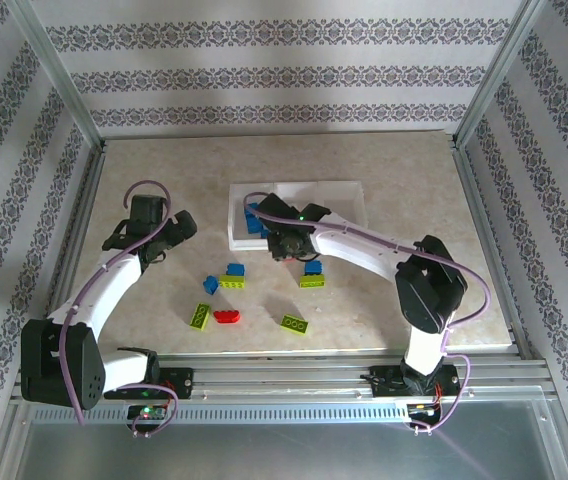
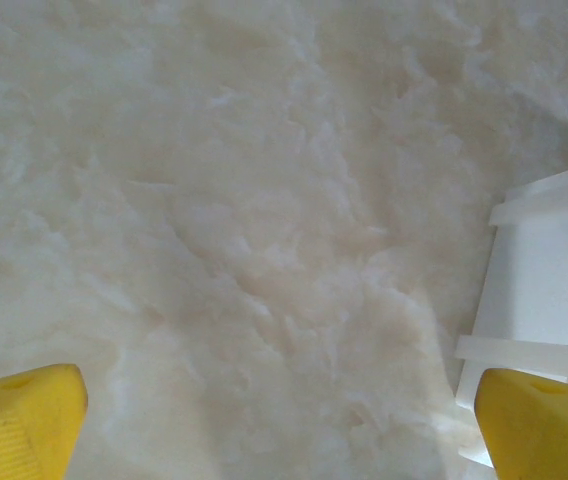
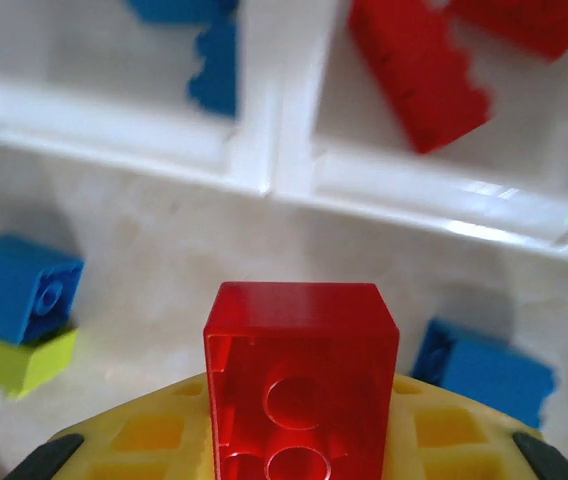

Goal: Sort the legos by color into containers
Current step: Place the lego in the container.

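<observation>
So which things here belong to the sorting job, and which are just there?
Job: red brick gripped in the right tool; loose blue, red and lime bricks on the table; white tray holding blue bricks and red bricks.
Not the job: aluminium frame, purple cables, patterned wall.

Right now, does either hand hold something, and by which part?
The right hand grips a red brick by its opposite sides; the left hand is open and empty.

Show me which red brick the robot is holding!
The red brick pinched between the right fingers. The other red bricks lie loose inside the white bin.
</observation>
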`<state>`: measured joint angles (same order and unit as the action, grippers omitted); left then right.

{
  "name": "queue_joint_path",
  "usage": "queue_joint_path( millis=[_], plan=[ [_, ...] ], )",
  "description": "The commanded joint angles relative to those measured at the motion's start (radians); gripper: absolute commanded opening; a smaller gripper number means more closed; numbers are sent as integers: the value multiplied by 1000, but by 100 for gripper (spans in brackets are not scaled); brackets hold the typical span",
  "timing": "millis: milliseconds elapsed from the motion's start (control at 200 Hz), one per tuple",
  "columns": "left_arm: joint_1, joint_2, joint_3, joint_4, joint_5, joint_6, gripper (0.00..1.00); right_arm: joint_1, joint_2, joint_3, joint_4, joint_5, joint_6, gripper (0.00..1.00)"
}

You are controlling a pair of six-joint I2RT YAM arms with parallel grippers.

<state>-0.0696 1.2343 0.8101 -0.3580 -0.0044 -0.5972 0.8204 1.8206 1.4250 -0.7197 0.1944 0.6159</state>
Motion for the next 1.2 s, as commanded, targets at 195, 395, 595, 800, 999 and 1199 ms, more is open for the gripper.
queue_joint_path(
  millis=[195,395,595,800,999,1199],
  plan=[
    [20,-72,12,-24,-6,67,100,-108,84,145,72,76,-109,20],
    [27,-99,15,-11,31,129,100,-159,167,225,85,69,-149,21],
    [27,-138,-19,45,115,167,100,-199,222,270,98,17,-148,27],
    [27,-176,-67,91,170,168,100,-211,262,287,101,1,-151,31],
    [27,-194,-88,80,234,165,100,-217,287,285,111,-17,-148,33],
    [27,-196,-106,44,277,172,100,-220,313,300,112,-28,-150,37]
  ],
)
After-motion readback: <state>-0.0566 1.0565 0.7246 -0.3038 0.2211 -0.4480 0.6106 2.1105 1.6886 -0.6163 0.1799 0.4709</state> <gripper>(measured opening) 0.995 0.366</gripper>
